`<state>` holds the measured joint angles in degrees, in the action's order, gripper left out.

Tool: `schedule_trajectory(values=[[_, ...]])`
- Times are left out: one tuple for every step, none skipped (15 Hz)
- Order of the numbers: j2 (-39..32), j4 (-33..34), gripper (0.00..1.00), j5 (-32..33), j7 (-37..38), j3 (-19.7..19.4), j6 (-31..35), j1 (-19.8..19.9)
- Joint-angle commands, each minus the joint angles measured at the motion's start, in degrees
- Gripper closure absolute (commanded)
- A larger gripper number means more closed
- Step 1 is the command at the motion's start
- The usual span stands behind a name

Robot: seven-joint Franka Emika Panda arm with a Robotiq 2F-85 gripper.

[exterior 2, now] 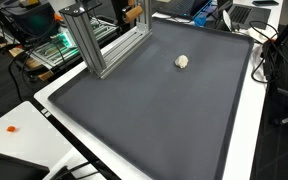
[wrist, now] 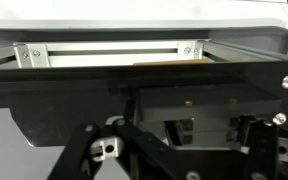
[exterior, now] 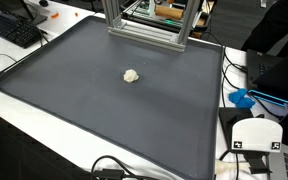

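Lying on the dark mat (exterior: 74, 110), a small white crumpled lump (exterior: 131, 75) sits well clear of the aluminium frame (exterior: 144, 30). The hand (wrist: 169, 160) faces that frame closely; whether it is open or holding anything cannot be told.

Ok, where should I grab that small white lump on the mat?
Probably across the middle of the white lump, coming straight down from above: it looks small and roundish, and it lies alone on the flat grey mat with nothing close beside it.
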<state>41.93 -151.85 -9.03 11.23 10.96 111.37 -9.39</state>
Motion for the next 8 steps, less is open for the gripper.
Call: schedule_trajectory(values=[[1.1, -0.8, 0.12, -0.1, -0.2, 0.4, 0.7, -0.3], [1.0, -0.8, 0.12, -0.1, -0.3, 0.4, 0.7, -0.3], [1.0, -0.7, 0.12, -0.2, -0.4, 0.4, 0.7, -0.4], [1.0, -0.6, 0.16, -0.1, -0.4, 0.4, 0.7, -0.4], [1.0, -0.6, 0.19, -0.1, -0.4, 0.5, 0.8, -0.4], [1.0, -0.5, 0.24, 0.0, -0.4, 0.5, 0.7, -0.4], [1.0, -0.5, 0.31, 0.1, -0.4, 0.5, 0.7, -0.4], [1.1, -0.5, 0.38, 0.3, -0.4, 0.5, 0.7, -0.4]])
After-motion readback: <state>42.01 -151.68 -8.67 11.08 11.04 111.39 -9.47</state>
